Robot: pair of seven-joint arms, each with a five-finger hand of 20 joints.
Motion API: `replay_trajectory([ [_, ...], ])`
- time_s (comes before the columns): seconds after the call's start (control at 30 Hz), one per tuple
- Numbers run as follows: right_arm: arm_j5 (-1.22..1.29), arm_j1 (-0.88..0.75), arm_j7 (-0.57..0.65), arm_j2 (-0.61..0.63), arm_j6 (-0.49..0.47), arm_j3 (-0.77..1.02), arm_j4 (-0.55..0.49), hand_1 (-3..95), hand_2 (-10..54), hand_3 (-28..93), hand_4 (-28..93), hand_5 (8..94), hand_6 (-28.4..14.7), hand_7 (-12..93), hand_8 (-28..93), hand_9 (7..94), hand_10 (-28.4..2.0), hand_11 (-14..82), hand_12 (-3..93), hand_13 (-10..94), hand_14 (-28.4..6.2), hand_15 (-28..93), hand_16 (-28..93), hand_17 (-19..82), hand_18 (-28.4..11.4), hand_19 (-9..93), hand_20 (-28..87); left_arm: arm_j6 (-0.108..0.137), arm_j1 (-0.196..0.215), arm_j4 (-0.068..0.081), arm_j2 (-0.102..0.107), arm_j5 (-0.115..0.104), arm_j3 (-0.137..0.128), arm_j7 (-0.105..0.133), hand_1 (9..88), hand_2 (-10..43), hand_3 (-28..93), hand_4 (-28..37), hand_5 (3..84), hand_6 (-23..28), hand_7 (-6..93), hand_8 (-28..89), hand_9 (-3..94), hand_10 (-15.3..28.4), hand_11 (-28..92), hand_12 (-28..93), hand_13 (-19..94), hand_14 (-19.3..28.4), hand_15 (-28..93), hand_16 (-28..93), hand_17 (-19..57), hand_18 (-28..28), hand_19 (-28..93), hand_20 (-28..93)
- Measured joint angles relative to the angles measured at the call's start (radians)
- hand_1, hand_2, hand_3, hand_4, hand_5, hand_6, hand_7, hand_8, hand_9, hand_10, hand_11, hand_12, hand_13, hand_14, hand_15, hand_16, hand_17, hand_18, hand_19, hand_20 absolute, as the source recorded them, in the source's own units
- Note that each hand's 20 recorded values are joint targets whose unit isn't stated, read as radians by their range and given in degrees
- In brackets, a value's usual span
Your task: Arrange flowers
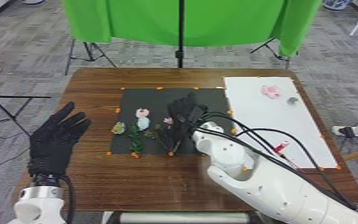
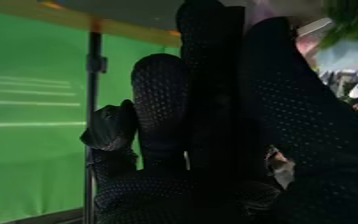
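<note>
Toward the counter's (image 1: pixel 149 185) left edge, the left hand (image 1: pixel 51 145) was spread, presumably leaving working room. Flowers (image 1: pixel 143 123) lay grouped on the black mat (image 1: pixel 140 97), likely for a bouquet; beside them, the right hand's (image 1: pixel 186 110) grip could not be told.

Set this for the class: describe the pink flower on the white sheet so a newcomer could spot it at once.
On the brown table, find the long white sheet along the right side. Near its far end lies the pink flower. It is larger than the small grey piece just to its right.
</note>
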Motion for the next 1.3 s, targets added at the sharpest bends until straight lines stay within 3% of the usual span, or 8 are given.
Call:
replay_trajectory([
  [0.13, 0.004, -0.023, -0.011, 0.000, -0.063, 0.038, -0.022, 39.1, -9.5, 81, -28, 64.4, 1.4, 15, -13, 71.1, -11.0, 34.6, 19.7, 59, -11.0, 81, 14, 21, -21.2, 93, 59, 0.000, -0.001, 0.000, -0.001, 0.000, 0.000, 0.000, 25.4, 9.2, 76, -20.3, 40.9, 11.0, 12.8, -8, 38.5, 20.9, 30, 13, 27, 26.2, 56, -8, -7.9, 23.3, 50, 25],
  [0.27, 0.007, -0.057, -0.030, 0.002, -0.120, 0.095, -0.064, 37.2, -9.5, 82, -28, 62.0, 0.5, 14, -13, 68.4, -12.1, 36.1, 17.7, 57, -12.0, 81, 13, 20, -21.4, 93, 59, 0.001, 0.003, 0.000, -0.001, 0.000, -0.001, 0.002, 25.4, 9.2, 76, -20.3, 40.9, 11.0, 12.8, -8, 38.7, 21.0, 30, 13, 27, 26.2, 56, -8, -7.8, 23.2, 50, 25],
  [0.5, 0.056, -0.062, -0.017, 0.057, -0.101, 0.127, -0.156, 35.6, -9.5, 82, -28, 58.5, -0.7, 14, -12, 61.1, -14.9, 28.7, 14.5, 52, -13.5, 79, 11, 20, -21.6, 93, 59, 0.001, 0.008, -0.001, -0.001, -0.001, -0.001, 0.008, 25.3, 9.1, 76, -20.4, 40.9, 11.0, 12.9, -8, 38.6, 20.9, 29, 13, 27, 26.2, 56, -8, -7.8, 23.2, 50, 25],
  [0.67, 0.233, -0.069, 0.131, 0.140, 0.016, 0.212, -0.171, 34.6, -9.5, 83, -28, 53.5, -2.0, 13, -12, 54.6, -17.4, 23.0, 13.6, 47, -15.1, 75, 8, 19, -21.5, 92, 58, 0.003, 0.010, -0.002, 0.000, -0.002, 0.000, 0.016, 25.3, 9.2, 76, -20.4, 40.9, 11.0, 12.9, -8, 38.6, 20.9, 29, 13, 27, 26.0, 56, -8, -7.8, 23.3, 50, 25],
  [0.8, 0.352, -0.047, 0.298, 0.247, 0.109, 0.261, -0.100, 34.0, -9.5, 83, -28, 48.1, -2.4, 13, -12, 49.0, -19.1, 20.2, 13.4, 43, -16.4, 74, 6, 18, -21.8, 91, 56, 0.005, 0.016, -0.003, 0.000, -0.002, 0.000, 0.020, 25.4, 9.2, 76, -20.4, 41.0, 11.0, 12.9, -8, 38.5, 20.9, 29, 13, 27, 26.1, 56, -8, -7.8, 23.3, 50, 25],
  [0.93, 0.414, 0.038, 0.400, 0.348, 0.112, 0.222, 0.068, 33.4, -9.5, 84, -28, 45.7, -2.0, 13, -12, 47.1, -19.1, 19.3, 13.3, 43, -16.0, 75, 5, 17, -21.9, 91, 55, 0.003, 0.017, -0.004, -0.012, 0.000, 0.000, 0.019, 25.3, 9.1, 76, -20.2, 41.0, 11.0, 12.8, -8, 38.5, 20.9, 30, 13, 27, 26.1, 56, -8, -7.8, 23.2, 50, 25],
  [1.07, 0.450, 0.086, 0.441, 0.386, 0.043, 0.230, 0.189, 33.4, -9.5, 83, -28, 45.5, -0.8, 14, -12, 47.1, -19.0, 18.9, 13.4, 43, -15.7, 76, 5, 17, -22.0, 91, 55, 0.003, 0.011, -0.002, -0.014, 0.000, 0.011, 0.020, 25.4, 9.1, 76, -20.3, 41.0, 11.0, 12.8, -8, 38.5, 20.9, 30, 13, 27, 26.2, 56, -8, -7.8, 23.2, 50, 25],
  [1.3, 0.447, 0.075, 0.446, 0.346, -0.092, 0.319, 0.250, 33.6, -9.5, 83, -28, 46.3, 1.6, 15, -13, 48.2, -18.6, 17.8, 13.1, 43, -15.6, 75, 4, 17, -22.4, 91, 55, 0.003, -0.014, 0.009, -0.014, 0.000, 0.018, 0.016, 25.4, 9.0, 76, -20.4, 41.0, 10.9, 13.0, -9, 38.5, 20.9, 30, 13, 27, 26.1, 56, -8, -7.8, 23.2, 50, 25],
])
